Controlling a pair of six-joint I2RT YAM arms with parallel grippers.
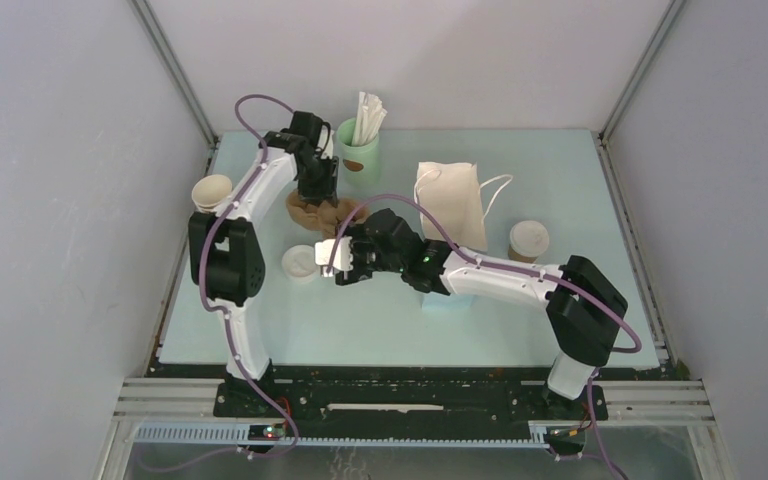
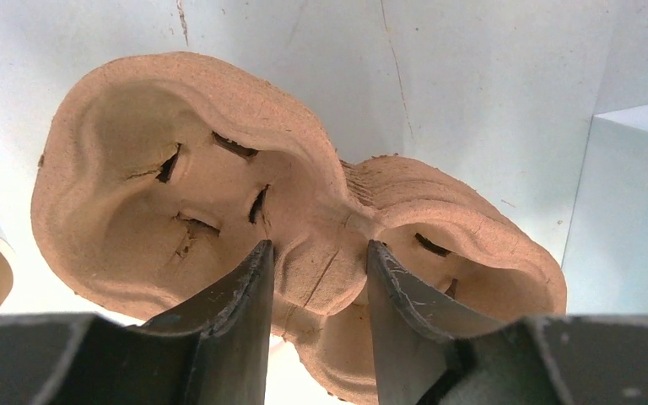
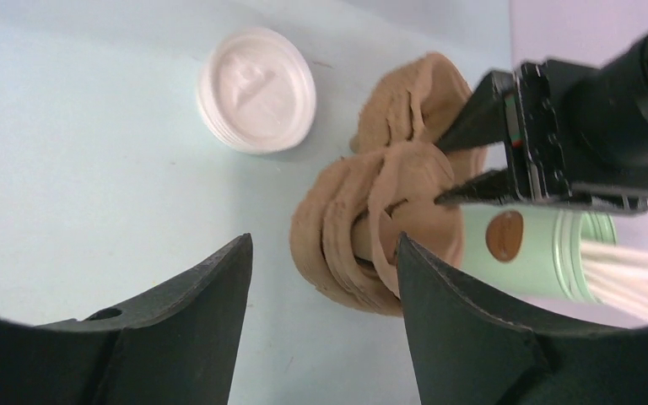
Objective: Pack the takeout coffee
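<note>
The pale table (image 1: 570, 180) is carrying a cream paper bag (image 1: 450, 200) right of centre. The left gripper (image 2: 318, 249) is clamping the middle ridge of the brown pulp carrier (image 2: 177, 169) — the right gripper (image 3: 322, 245) is hovering just beside it, jaws spread. The takeout coffee (image 1: 528, 240) is standing lidded just right of the bag, apart from both grippers.

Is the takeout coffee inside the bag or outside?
Outside: the takeout coffee stands upright on the table, beside the white bag, not touching it.

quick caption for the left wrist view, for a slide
Close-up: left gripper, fingers pinching the centre ridge of a two-cup pulp carrier.
</note>
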